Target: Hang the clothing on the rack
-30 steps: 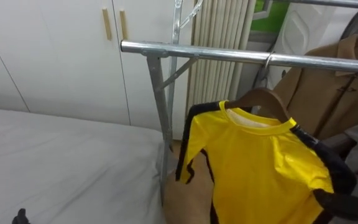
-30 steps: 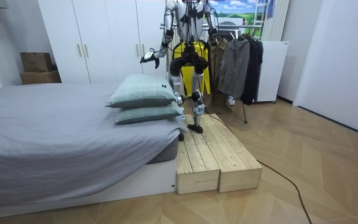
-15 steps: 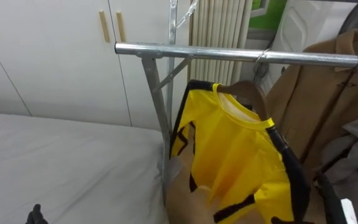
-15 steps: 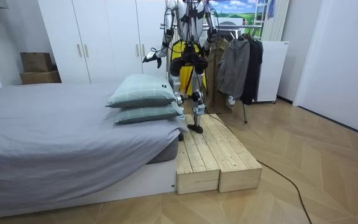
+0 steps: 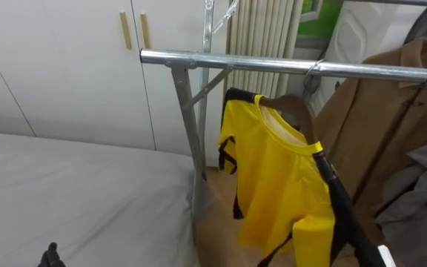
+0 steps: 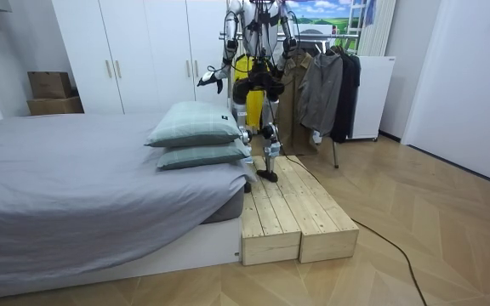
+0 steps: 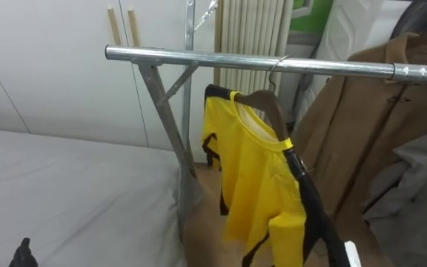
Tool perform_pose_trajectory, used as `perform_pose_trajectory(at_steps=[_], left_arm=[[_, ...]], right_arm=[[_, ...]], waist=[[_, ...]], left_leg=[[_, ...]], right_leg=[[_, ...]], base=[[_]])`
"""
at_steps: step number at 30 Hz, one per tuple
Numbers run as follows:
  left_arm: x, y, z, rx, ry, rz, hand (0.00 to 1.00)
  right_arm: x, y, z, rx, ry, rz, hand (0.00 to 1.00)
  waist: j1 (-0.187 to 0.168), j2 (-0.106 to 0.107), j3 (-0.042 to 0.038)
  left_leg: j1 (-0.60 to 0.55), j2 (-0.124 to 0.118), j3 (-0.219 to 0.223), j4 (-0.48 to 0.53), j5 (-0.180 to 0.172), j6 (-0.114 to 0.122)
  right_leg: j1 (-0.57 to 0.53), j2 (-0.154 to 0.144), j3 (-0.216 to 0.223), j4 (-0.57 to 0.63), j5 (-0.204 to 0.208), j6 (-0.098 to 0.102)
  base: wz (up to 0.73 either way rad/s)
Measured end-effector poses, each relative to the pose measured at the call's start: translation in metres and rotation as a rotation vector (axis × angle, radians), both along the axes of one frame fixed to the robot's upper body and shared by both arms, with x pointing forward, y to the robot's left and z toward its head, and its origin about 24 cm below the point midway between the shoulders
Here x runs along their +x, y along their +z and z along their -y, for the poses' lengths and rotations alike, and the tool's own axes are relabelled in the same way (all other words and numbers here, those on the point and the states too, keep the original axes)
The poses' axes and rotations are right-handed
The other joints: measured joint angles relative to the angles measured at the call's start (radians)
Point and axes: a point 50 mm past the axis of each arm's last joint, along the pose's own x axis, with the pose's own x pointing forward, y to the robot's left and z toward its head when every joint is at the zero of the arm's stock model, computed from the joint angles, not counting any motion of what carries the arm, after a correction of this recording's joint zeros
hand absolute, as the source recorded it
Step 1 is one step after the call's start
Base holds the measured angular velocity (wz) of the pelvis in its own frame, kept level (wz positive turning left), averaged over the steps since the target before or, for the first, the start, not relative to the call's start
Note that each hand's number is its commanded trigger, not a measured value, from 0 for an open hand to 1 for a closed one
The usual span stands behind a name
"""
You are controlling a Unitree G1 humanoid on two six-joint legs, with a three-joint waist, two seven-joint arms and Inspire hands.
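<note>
Currently, the yellow shirt (image 5: pixel 280 178) hangs on a wooden hanger (image 5: pixel 291 110), with the hook over the rail (image 5: pixel 236 64). Bare rail runs from the hook to the rail's free end, before the wardrobe doors (image 5: pixel 65 67). A brown coat (image 5: pixel 380 126) hangs just beside the shirt, and a grey garment (image 5: pixel 421 193) sits lower right. The rack's post (image 5: pixel 191 141) stands at the edge of the bed (image 5: pixel 73 193). The left hand (image 5: pixel 50 257) is low over the bed and the right hand (image 7: pixel 349 254) is by the shirt's lower sleeve; the left hand is open, but I cannot tell the right hand's grip. The robot stands on a wooden platform (image 6: pixel 304 217) between bed and rack.

Two green pillows (image 6: pixel 196 127) lie stacked on the grey bed (image 6: pixel 66 183).
</note>
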Motion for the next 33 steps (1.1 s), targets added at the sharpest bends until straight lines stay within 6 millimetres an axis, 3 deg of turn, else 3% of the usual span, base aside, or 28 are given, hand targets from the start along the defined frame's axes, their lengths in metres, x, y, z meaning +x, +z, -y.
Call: perform_pose_trajectory(at_steps=[5,12,15,22,33], left_arm=[[-0.001,-0.001,0.001,-0.004,-0.009,-0.01,0.0],[-0.002,-0.005,0.004,-0.046,-0.051,-0.057,0.0],[-0.002,-0.005,0.004,-0.049,-0.06,-0.057,0.0],[-0.001,-0.005,0.005,-0.066,-0.079,-0.047,0.0],[-0.001,-0.004,0.009,-0.081,-0.104,-0.045,0.0]], right_arm=[[-0.003,-0.006,-0.003,0.014,0.021,-0.038,0.0],[-0.033,-0.045,-0.001,0.049,-0.039,-0.239,0.0],[-0.04,-0.052,-0.001,0.057,-0.049,-0.276,0.0],[-0.036,-0.05,-0.002,0.08,-0.058,-0.243,0.0],[-0.027,-0.044,-0.003,0.136,-0.088,-0.197,0.0]], waist=[[0.005,0.005,-0.0028],[0.004,0.015,0.0],[0.005,0.015,0.0001],[0.01,0.015,0.0001],[0.057,0.018,0.0022]], left_leg=[[-0.003,0.0,-0.019,0.0,0.0,0.0],[-0.004,-0.003,-0.056,0.0,0.0,0.0],[-0.014,-0.004,-0.071,0.0,0.0,0.0],[-0.018,-0.004,-0.083,0.002,0.0,0.0],[-0.029,-0.006,-0.101,0.003,0.001,-0.002]], right_leg=[[0.005,-0.003,-0.019,-0.005,-0.001,-0.002],[0.024,-0.017,-0.059,-0.024,-0.003,-0.004],[0.02,-0.019,-0.072,-0.024,-0.003,-0.004],[0.02,-0.023,-0.09,-0.024,-0.004,-0.005],[0.018,-0.028,-0.114,-0.025,-0.011,-0.008]], base=[[0.12],[0.19],[0.13],[0.07],[0.07]])
